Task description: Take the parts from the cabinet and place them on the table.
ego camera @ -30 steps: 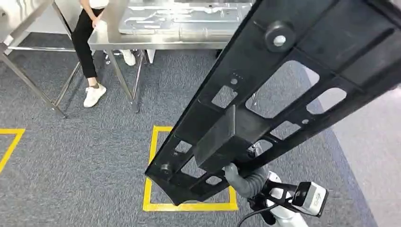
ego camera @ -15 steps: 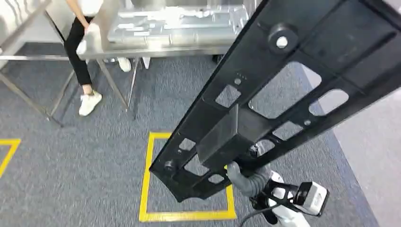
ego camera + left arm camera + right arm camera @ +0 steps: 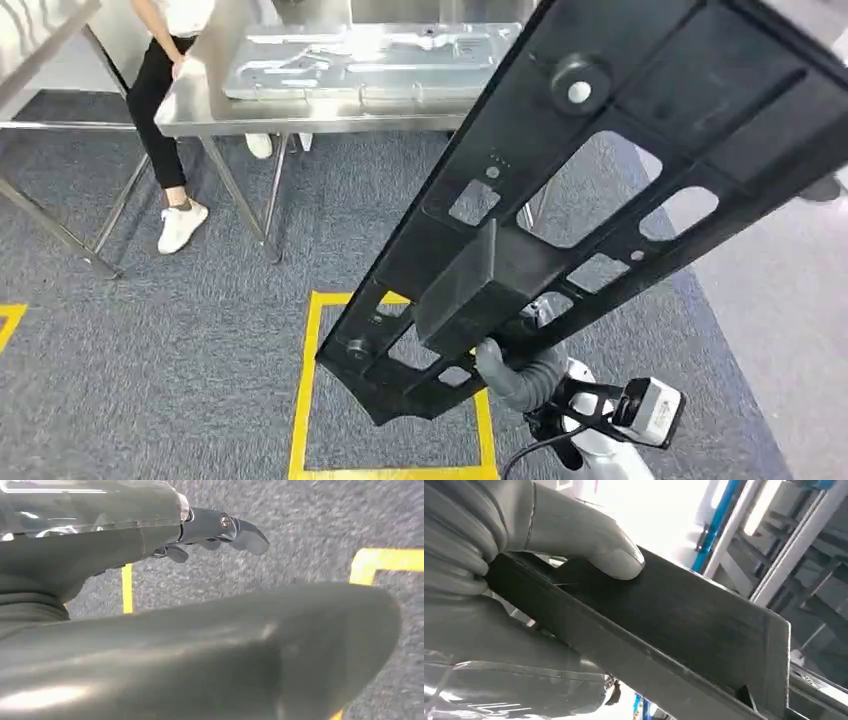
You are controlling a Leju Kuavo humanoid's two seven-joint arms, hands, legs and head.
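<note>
We find the long black perforated plastic panel part out of the cabinet and off the floor, clamped by the right hand near its lower end; the thumb presses its flat face. Left hand carries nothing, fingers look loosely extended over grey carpet w/ yellow floor marking. Steel table is ahead, well apart; a silver stamped metal sheet lies on it, a person at its left corner. Judged: pickup done; approach and set-down left.

right hand clamps the black panel, thumb pressed on top; left hand hangs, fingers apart.
</note>
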